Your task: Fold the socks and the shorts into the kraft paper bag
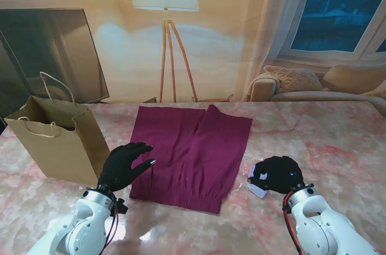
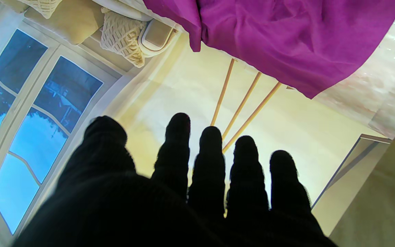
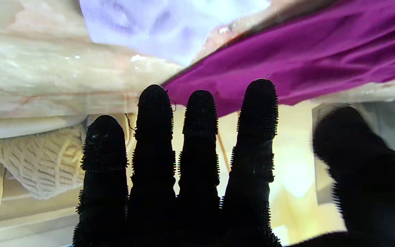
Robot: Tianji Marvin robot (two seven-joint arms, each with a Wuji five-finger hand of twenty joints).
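Observation:
The maroon shorts (image 1: 190,152) lie flat in the middle of the table, waistband nearest me. The kraft paper bag (image 1: 57,140) stands upright and open at the left, handles up. My left hand (image 1: 123,164) hovers open, fingers spread, between the bag and the shorts' left edge; the left wrist view shows its fingers (image 2: 211,161) apart, with the shorts (image 2: 286,34) and the bag's wall (image 2: 382,206) beyond them. My right hand (image 1: 277,173) is part open over a white sock (image 1: 256,187) just right of the shorts. The right wrist view shows straight fingers (image 3: 197,137), the sock (image 3: 170,27) and the shorts (image 3: 303,61).
The pink marble table (image 1: 325,140) stretches bare to the right of the sock. A printed backdrop with a floor lamp (image 1: 164,2), a dark screen and a sofa stands along the table's far edge.

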